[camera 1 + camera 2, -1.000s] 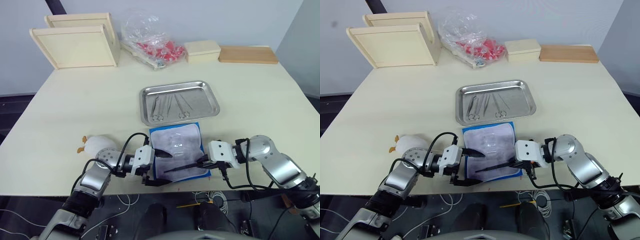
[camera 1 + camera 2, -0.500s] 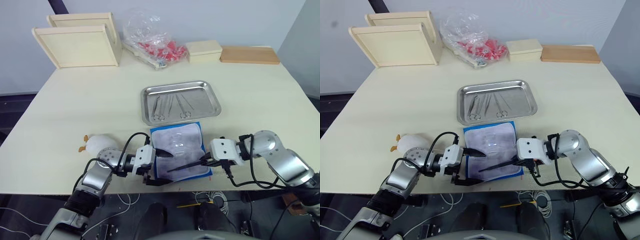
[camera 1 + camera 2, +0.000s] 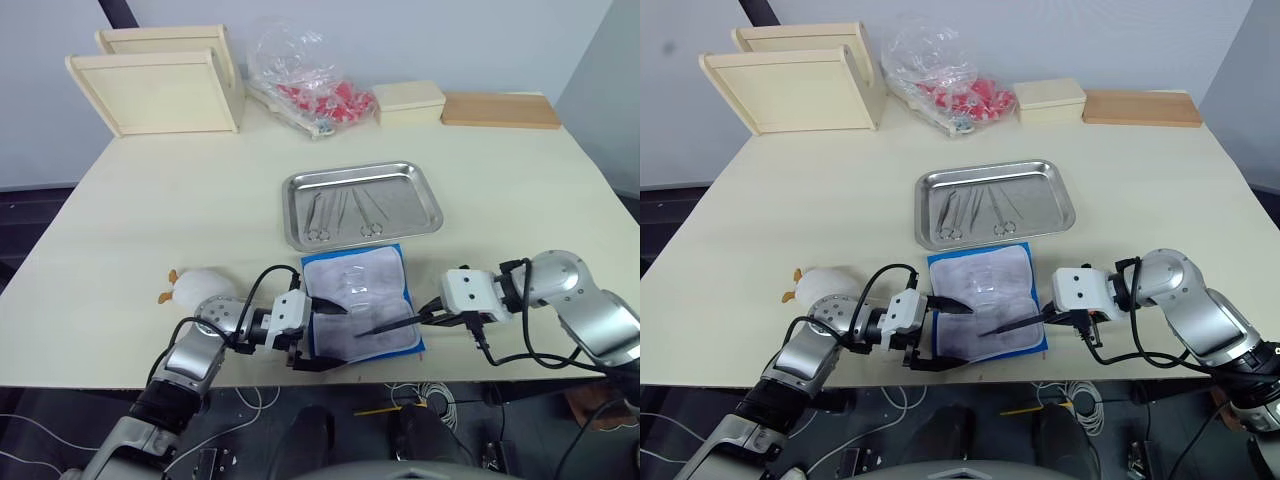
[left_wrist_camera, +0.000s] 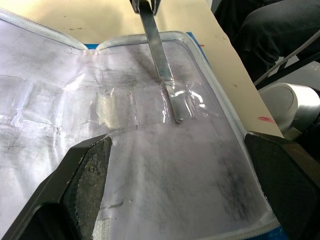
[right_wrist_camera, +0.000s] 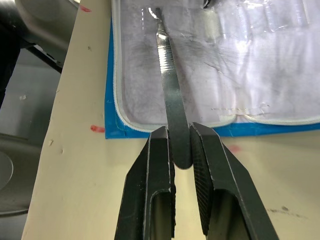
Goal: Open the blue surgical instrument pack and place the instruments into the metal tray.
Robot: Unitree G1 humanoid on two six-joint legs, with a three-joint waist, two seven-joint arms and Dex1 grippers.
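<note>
The blue surgical instrument pack (image 3: 360, 300) lies open near the table's front edge, with its pale lining (image 4: 150, 165) facing up. My right gripper (image 3: 432, 315) is just right of the pack, shut on a slim straight instrument (image 5: 169, 95). The instrument's tip (image 4: 175, 117) rests at a clear pocket. My left gripper (image 3: 325, 335) is open at the pack's left side, its fingers spread wide over the lining. Beyond the pack is the metal tray (image 3: 290, 215), with several instruments (image 3: 345, 212) lying inside.
Pale wooden framed trays (image 3: 160, 90) stand at the back left. A clear bag of red items (image 3: 305, 85), a pale box (image 3: 408, 100) and a wooden board (image 3: 497, 110) line the back edge. A white plush toy (image 3: 195, 288) sits beside my left arm.
My right gripper has moved to the right, drawing the slim instrument partway out across the pack. The left gripper has stayed in place.
</note>
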